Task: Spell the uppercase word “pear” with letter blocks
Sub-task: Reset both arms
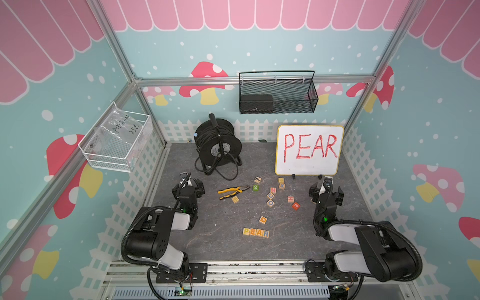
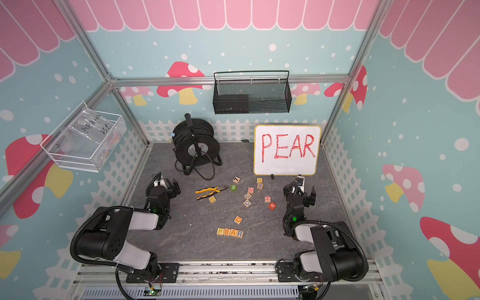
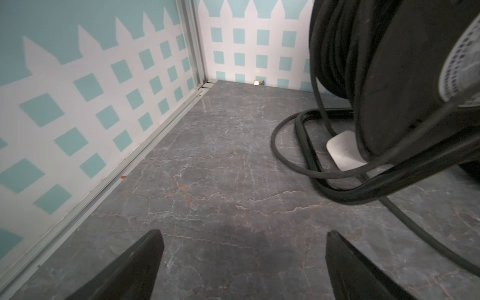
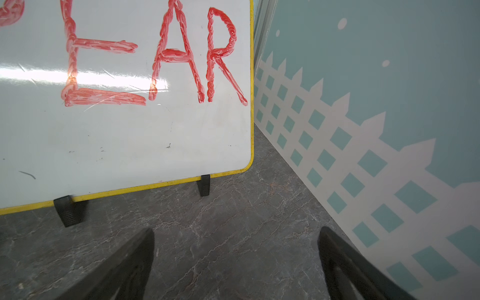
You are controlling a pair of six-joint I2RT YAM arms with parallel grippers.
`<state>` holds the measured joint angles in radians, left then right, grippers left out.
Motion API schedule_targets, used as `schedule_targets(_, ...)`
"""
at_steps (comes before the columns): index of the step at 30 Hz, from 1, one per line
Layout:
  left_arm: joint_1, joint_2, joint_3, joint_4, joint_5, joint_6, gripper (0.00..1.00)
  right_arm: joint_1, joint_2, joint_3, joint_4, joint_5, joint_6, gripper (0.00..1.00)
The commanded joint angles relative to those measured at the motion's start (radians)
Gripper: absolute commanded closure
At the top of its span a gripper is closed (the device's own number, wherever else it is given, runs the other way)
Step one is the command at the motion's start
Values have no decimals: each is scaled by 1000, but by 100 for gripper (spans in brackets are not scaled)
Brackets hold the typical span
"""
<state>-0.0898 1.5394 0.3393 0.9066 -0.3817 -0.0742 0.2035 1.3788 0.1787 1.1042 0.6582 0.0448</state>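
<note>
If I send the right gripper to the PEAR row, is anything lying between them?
Roughly, yes: the red 8 cube and the H block lie near the straight line from the right gripper, open and facing the whiteboard, to the PEAR row. A lone block sits just beyond the row.

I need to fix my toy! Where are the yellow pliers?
In both top views the yellow pliers lie left of the green 2 block, in front of the black cable reel.
</note>
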Motion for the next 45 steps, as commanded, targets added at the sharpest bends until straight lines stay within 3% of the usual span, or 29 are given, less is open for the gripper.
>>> schedule_targets(1,17,-7,44,-16,105,32,1,-10,50,-31,299,-23,-94,1)
schedule_targets(4,24,4,49,-4,119,35,1,-9,144,-36,417,-68,-153,1)
schedule_targets(6,33,-2,56,-29,135,25,0,-15,117,-19,327,-92,-123,1)
schedule_targets(23,41,2,56,-24,147,23,1,-106,106,25,198,-283,-60,1)
schedule_targets(26,40,1,56,-24,148,23,1,-111,112,-45,301,-342,-63,1)
schedule_targets(28,41,1,56,-26,147,23,1,-90,222,-91,570,-317,-134,1)
schedule_targets(30,41,1,56,-25,148,23,1,-88,146,-66,391,-321,-89,1)
schedule_targets(32,40,0,56,-24,147,22,1,-101,191,-28,396,-320,-98,1)
schedule_targets(34,40,0,55,-22,146,23,1,-122,151,-6,276,-343,-55,1)
schedule_targets(45,41,0,56,-26,147,24,0,-154,161,7,270,-378,-36,1)
